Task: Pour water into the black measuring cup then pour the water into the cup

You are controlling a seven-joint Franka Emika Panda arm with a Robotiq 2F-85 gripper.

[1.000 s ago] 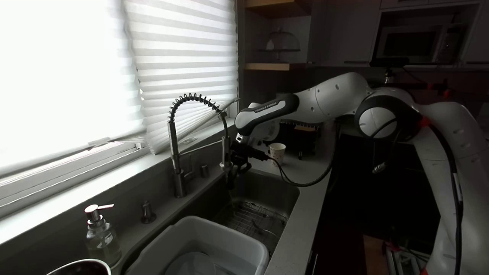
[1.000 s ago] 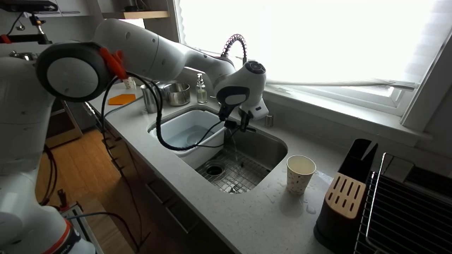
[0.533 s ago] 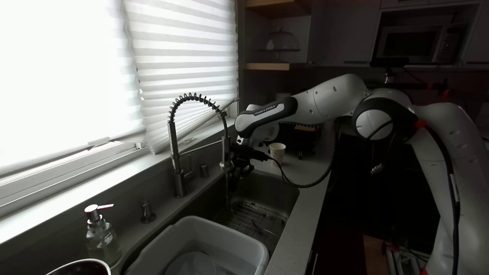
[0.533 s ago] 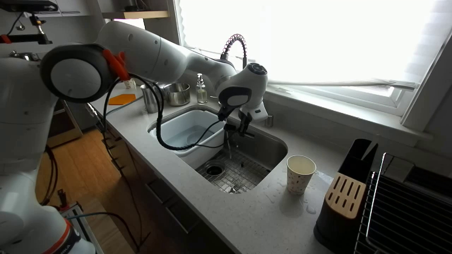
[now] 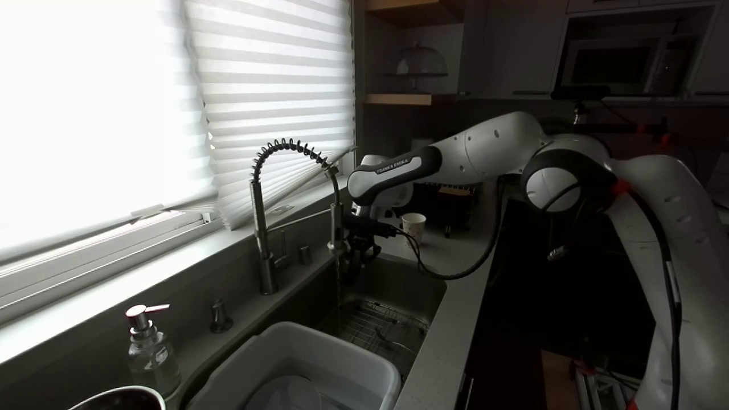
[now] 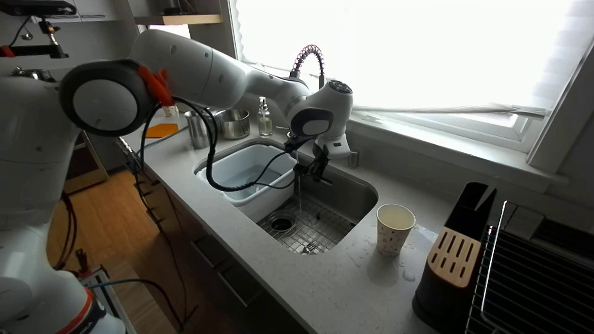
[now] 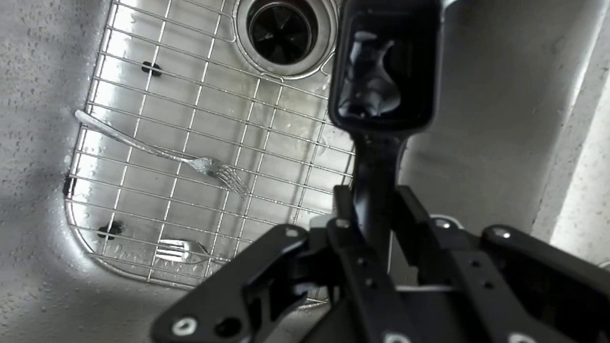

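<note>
- The gripper (image 7: 374, 202) is clamped on the handle (image 7: 378, 162) of the black measuring cup (image 7: 387, 71), over the sink (image 6: 348, 188) near the coiled-spring faucet (image 5: 261, 216).
- Filling seems the step in hand: a thin stream of water (image 5: 338, 276) falls, and the measuring cup glistens inside (how full, I can't tell).
- Next, likely: carry it level to the speckled paper cup (image 6: 392, 236) on the countertop (image 6: 320, 283), then tip.

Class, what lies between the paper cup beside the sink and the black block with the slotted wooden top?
In an exterior view, a strip of counter shows between the paper cup and the block, with drops of water on it.
</note>
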